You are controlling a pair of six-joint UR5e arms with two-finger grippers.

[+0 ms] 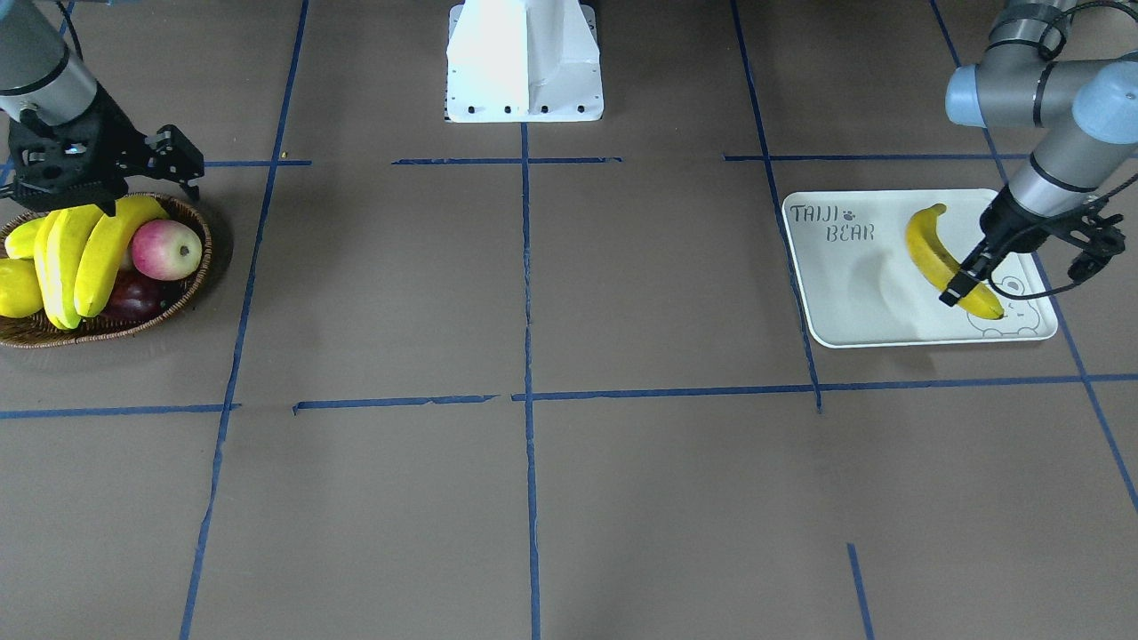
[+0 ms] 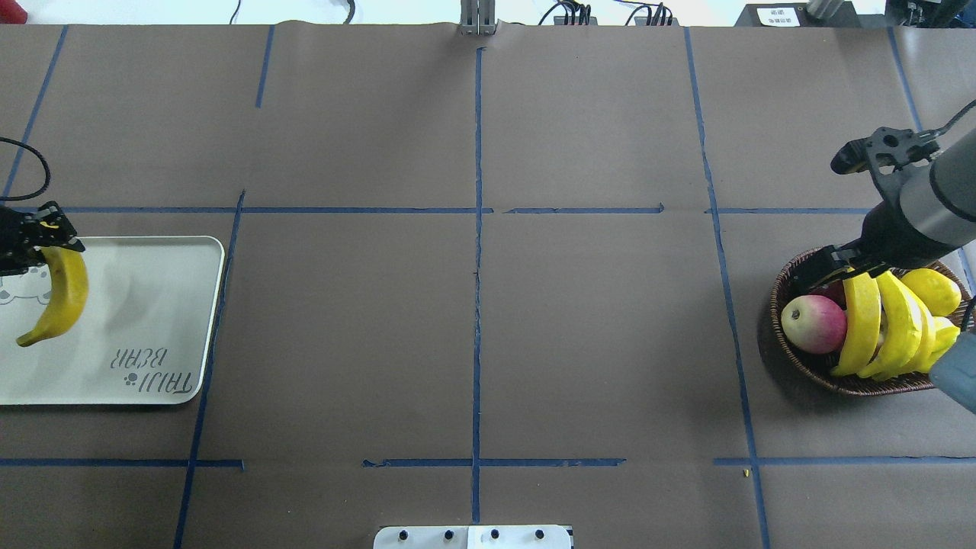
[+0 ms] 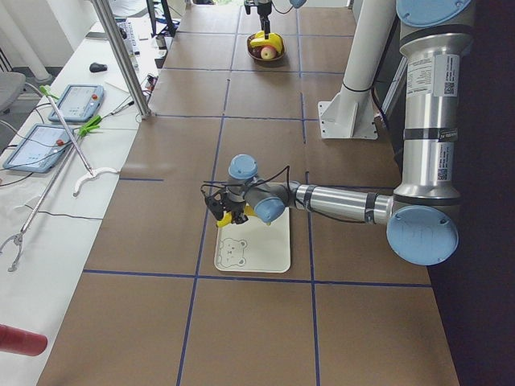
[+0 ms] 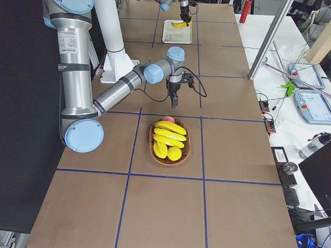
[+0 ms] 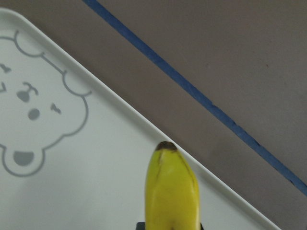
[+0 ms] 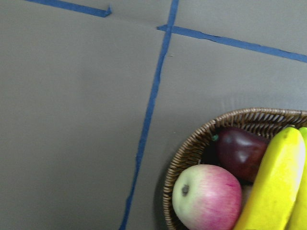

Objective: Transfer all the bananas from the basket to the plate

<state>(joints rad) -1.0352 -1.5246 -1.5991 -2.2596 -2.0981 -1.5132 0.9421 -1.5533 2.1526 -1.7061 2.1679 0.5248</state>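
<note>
My left gripper [image 1: 965, 286] is shut on one banana [image 1: 929, 249] and holds it low over the off-white plate [image 1: 853, 293], near the bear drawing. The left wrist view shows the banana's tip [image 5: 168, 163] over the plate's rim [image 5: 115, 100]. Whether the banana touches the plate I cannot tell. Three more bananas [image 1: 98, 258] lie side by side in the brown wicker basket [image 1: 182, 305]. My right gripper [image 1: 71, 206] hangs just above their far ends, its jaws spread open and empty. From overhead the right gripper [image 2: 839, 267] is at the basket's far rim [image 2: 793, 267].
Also in the basket are a pink-red apple [image 1: 166, 250], a dark red fruit [image 1: 133, 298] and yellow-green ridged fruits [image 1: 18, 286]. The robot's white base [image 1: 524, 62] stands at the table's middle. Blue tape lines cross the brown table between basket and plate.
</note>
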